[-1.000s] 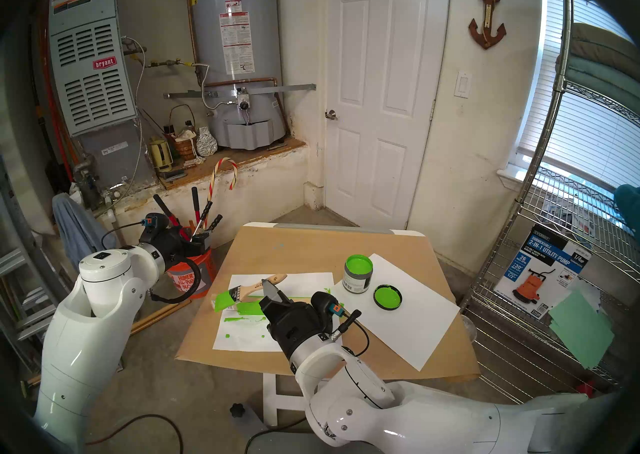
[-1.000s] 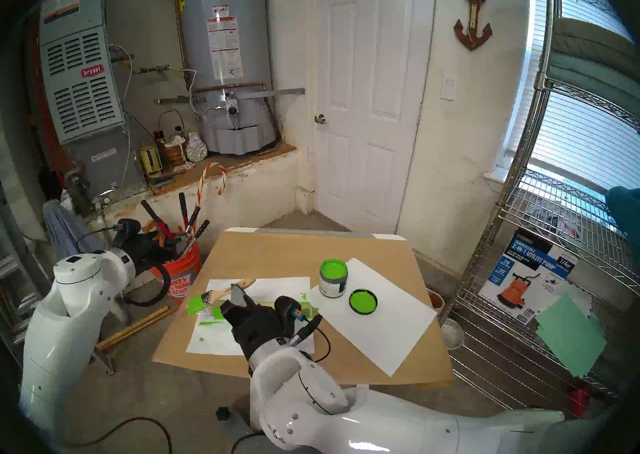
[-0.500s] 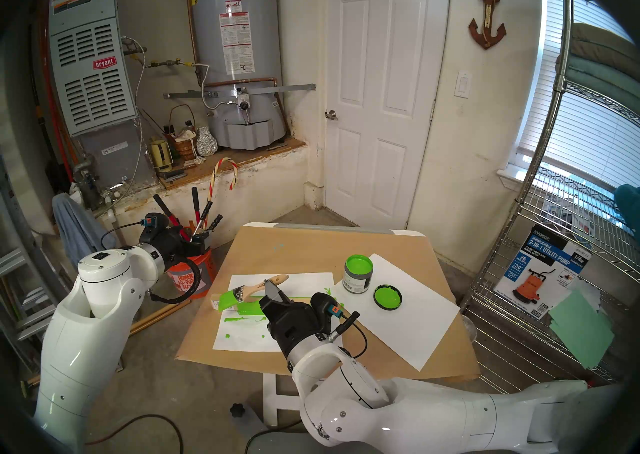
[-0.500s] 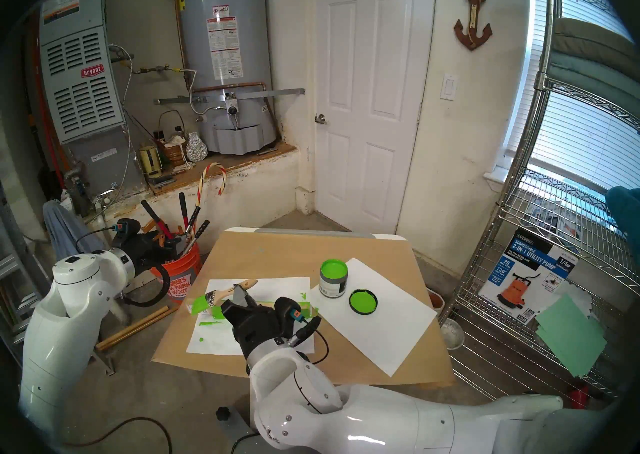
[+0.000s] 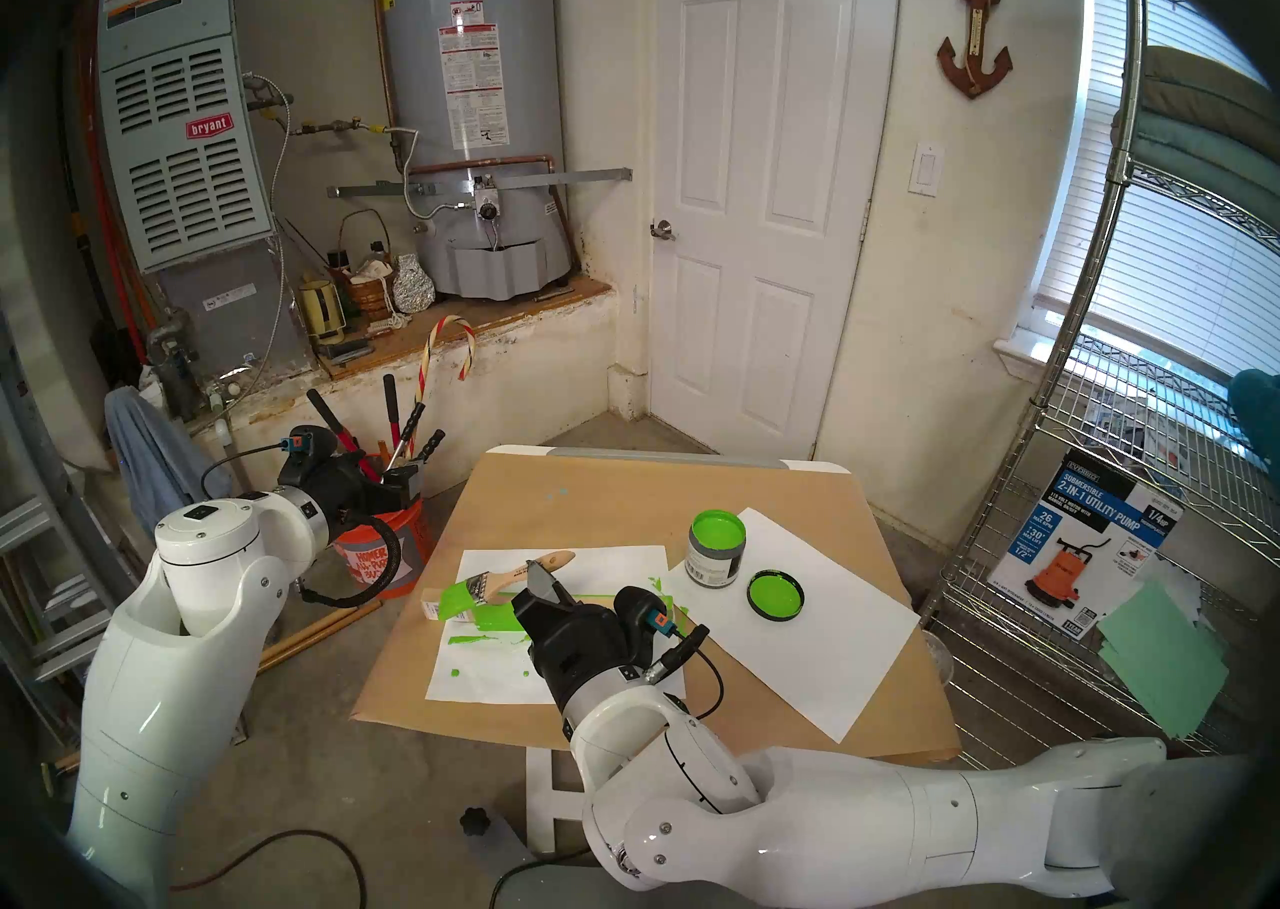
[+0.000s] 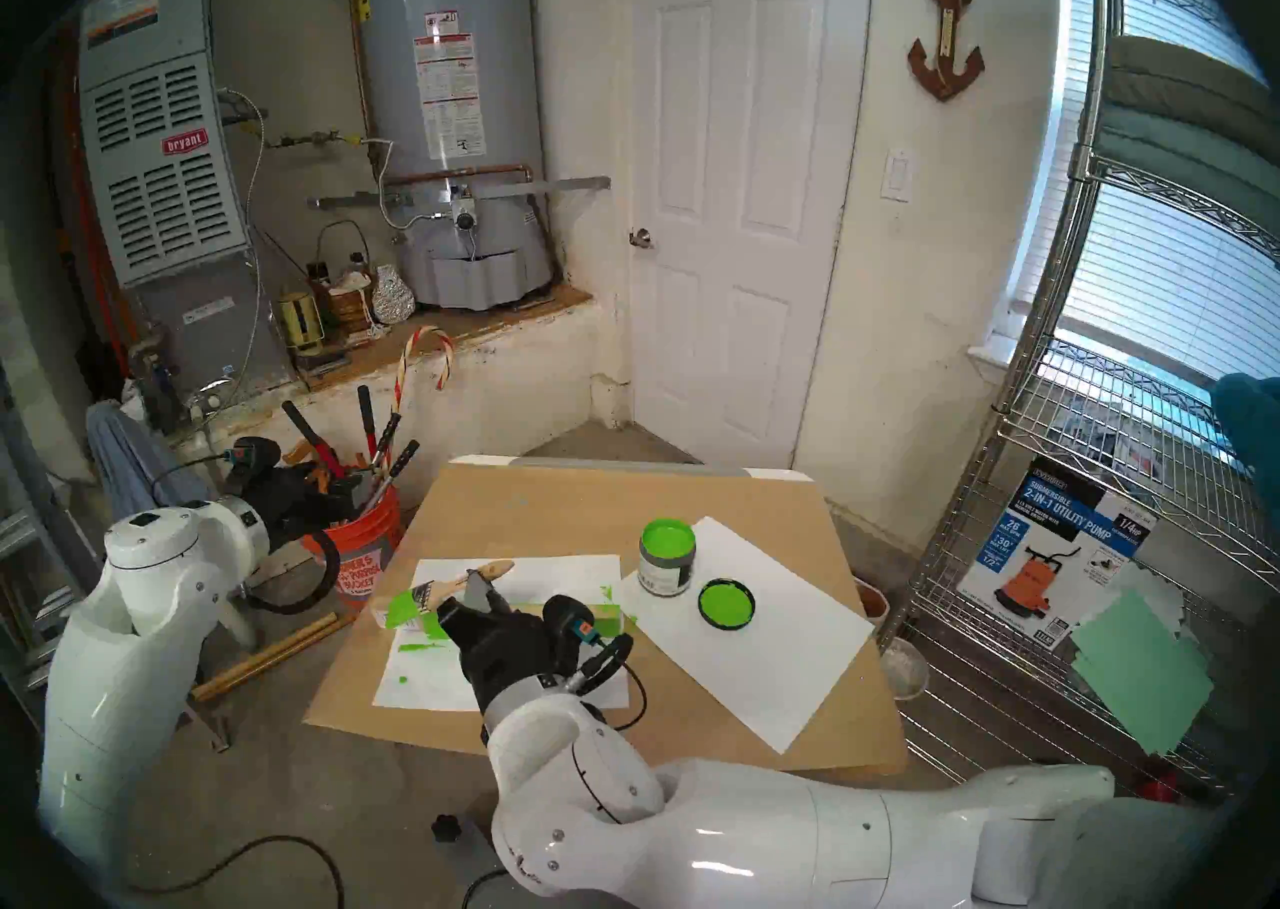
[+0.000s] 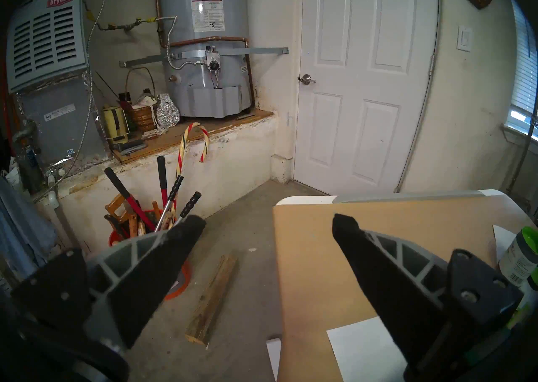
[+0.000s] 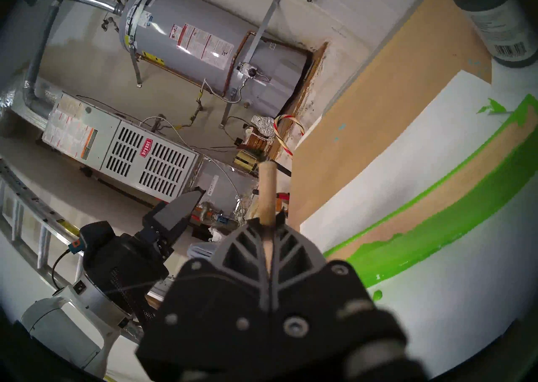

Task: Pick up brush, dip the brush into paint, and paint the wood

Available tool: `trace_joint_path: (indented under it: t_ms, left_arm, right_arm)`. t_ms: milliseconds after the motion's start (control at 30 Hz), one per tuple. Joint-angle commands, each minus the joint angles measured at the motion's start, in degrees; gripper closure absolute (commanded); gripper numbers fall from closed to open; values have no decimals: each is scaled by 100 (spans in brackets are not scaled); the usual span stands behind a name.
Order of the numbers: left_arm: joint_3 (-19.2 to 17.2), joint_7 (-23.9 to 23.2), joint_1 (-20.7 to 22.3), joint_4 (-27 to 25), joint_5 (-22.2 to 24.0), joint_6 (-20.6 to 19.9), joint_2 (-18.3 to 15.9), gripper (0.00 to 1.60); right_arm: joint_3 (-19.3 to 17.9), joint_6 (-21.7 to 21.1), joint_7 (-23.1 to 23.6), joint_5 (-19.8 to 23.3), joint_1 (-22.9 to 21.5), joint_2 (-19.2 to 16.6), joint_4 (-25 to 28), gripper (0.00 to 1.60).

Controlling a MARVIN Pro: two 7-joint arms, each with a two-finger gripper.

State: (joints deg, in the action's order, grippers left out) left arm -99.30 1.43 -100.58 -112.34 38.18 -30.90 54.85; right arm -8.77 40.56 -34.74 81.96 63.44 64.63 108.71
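Note:
The brush point(image 5: 516, 573) lies tilted, its green bristles point(image 5: 457, 599) resting on the left end of the wood strip point(image 5: 495, 616), which is largely green and lies across a white sheet. My right gripper point(image 5: 537, 575) is shut on the brush's pale handle point(image 8: 266, 189); it also shows in the head right view point(image 6: 478, 589) and in its wrist view point(image 8: 266, 222). The open paint jar point(image 5: 717, 547) stands to the right behind the strip. My left gripper point(image 5: 409, 474) is open and empty, off the table's left side point(image 7: 266, 224).
The jar's black lid point(image 5: 776, 596), green inside, lies on a second white sheet point(image 5: 831, 651). Brown paper point(image 5: 623, 499) covers the table. An orange bucket of tools point(image 5: 388, 547) stands under my left gripper. A wire shelf point(image 5: 1108, 540) stands at the right.
The bristles have slid slightly right along the strip's left end. My right wrist has shifted a little left and its elbow has swung left. The left arm has not moved.

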Motion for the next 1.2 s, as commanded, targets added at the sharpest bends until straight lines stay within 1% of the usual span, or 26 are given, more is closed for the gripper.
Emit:
trace_joint_path:
  t_ms: [0, 400, 467, 633, 733, 1067, 1133, 1167]
  left_arm:
    - [-72, 18, 43, -106, -23, 61, -19, 0]
    - [-73, 18, 41, -108, -28, 63, -17, 0]
    - [-74, 19, 41, -109, -29, 64, -16, 0]
    - [-74, 19, 41, -109, -30, 64, -16, 0]
    - [-74, 19, 40, -109, -30, 64, -15, 0]
    - [-74, 19, 40, -109, -31, 65, -15, 0]
    - [-74, 19, 39, -110, -31, 65, -15, 0]
    - [-75, 19, 39, -110, -31, 66, -15, 0]
  right_arm:
    - [177, 316, -98, -23, -388, 205, -5, 160]
    - [528, 661, -448, -65, -721, 297, -67, 160]
    - [639, 720, -601, -99, -823, 327, -97, 160]
    - [762, 786, -795, -143, -956, 349, -93, 160]
    - [859, 910, -927, -146, -1050, 379, -100, 160]
    - [1051, 1136, -1249, -200, -1262, 451, -101, 160]
    - [1098, 1162, -1341, -210, -1322, 464, -94, 160]
    - [1147, 1177, -1480, -231, -1377, 470, -88, 160]
